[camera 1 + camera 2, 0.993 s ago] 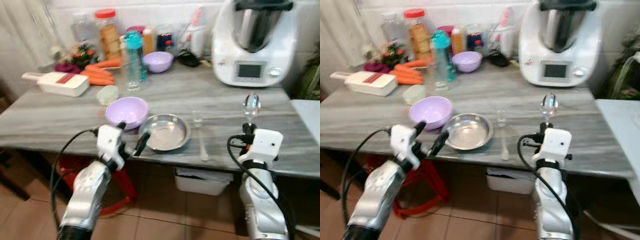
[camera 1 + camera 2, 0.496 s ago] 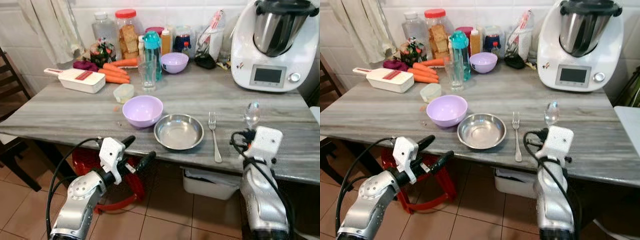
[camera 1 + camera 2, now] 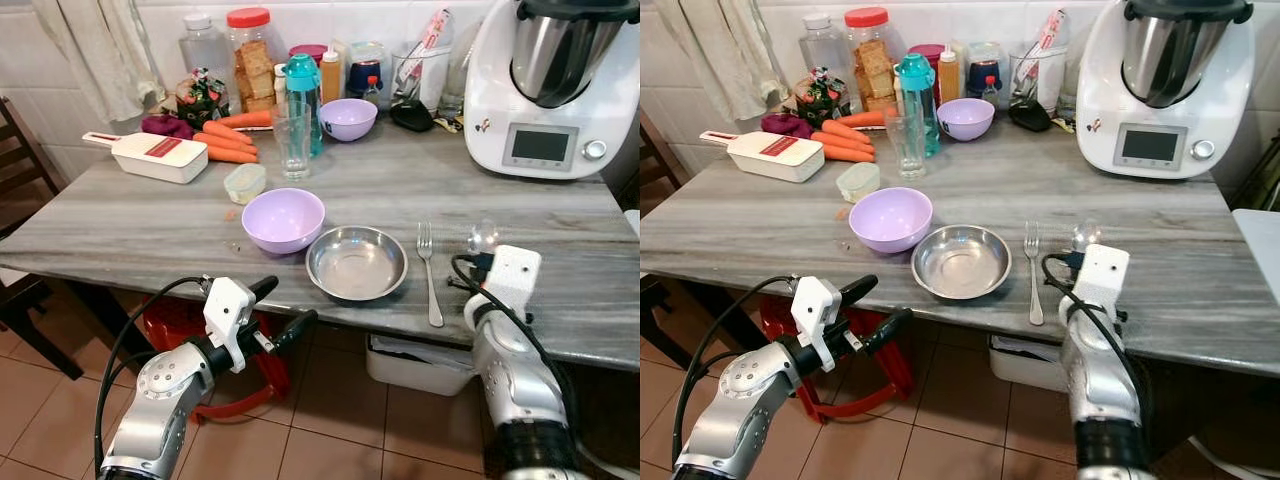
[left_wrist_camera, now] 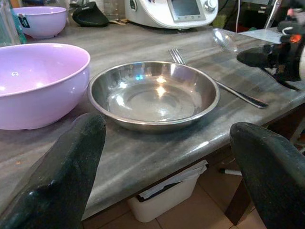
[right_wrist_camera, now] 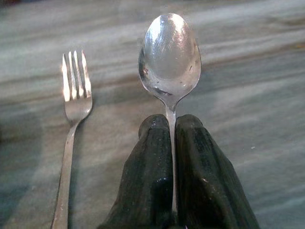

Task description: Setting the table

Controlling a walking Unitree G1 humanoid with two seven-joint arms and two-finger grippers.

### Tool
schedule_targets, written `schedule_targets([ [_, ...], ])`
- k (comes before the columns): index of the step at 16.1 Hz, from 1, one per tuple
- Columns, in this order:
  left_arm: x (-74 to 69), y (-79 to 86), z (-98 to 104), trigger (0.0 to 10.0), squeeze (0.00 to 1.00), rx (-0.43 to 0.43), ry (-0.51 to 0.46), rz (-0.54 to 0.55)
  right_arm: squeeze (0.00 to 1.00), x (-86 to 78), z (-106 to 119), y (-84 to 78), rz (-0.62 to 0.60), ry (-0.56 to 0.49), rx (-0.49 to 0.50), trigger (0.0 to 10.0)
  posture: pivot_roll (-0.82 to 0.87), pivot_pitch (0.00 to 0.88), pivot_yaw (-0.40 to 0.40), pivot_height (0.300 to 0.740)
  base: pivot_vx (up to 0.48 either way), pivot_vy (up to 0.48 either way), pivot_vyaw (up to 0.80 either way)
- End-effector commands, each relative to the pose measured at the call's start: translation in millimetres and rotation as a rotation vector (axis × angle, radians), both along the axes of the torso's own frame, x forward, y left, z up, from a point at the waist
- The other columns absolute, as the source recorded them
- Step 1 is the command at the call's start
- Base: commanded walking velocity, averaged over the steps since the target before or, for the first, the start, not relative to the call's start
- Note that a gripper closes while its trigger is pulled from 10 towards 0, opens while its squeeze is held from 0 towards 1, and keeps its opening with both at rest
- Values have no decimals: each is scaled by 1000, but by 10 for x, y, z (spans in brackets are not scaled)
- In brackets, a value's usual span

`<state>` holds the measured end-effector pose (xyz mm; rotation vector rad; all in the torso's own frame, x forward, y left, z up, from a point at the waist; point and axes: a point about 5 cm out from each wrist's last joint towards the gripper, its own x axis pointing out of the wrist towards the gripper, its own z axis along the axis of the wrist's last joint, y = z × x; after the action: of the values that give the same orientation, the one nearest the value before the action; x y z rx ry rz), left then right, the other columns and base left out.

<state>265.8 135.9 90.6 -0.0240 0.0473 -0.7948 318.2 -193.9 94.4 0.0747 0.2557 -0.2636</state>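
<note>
The right pincer (image 5: 171, 143) is clamped on a spoon (image 5: 169, 55), with the fork (image 5: 74, 119) lying just beside it on the counter (image 3: 130, 220).

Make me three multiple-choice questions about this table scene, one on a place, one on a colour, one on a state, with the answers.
1. Where does the fork lie?
A. inside the steel dish
B. on the table right of the steel dish
C. beside the carrots

2. What colour is the bowl next to the steel dish?
A. lilac
B. green
C. red

3. What is the right gripper doing?
A. hanging open
B. gripping the fork
C. shut on the spoon

Answers: B, the fork lies alongside the dish; A, it is pale purple; C, black fingers pinch the spoon's handle.
</note>
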Motion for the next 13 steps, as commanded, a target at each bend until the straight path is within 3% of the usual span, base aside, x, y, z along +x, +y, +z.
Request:
schedule_targets([
  [1,-6,21,19,10000,0,13,-3,-15,0,53,29,32,18,7,-14,10000,-59,0,51,740,0,0,0],
  [5,-31,6,17,10000,0,7,6,-53,0,150,14,85,33,32,23,10000,-57,0,52,740,0,0,0],
  [13,-80,-9,28,10000,0,-16,30,-144,0,173,-91,159,69,81,40,10000,-57,0,54,740,0,0,0],
])
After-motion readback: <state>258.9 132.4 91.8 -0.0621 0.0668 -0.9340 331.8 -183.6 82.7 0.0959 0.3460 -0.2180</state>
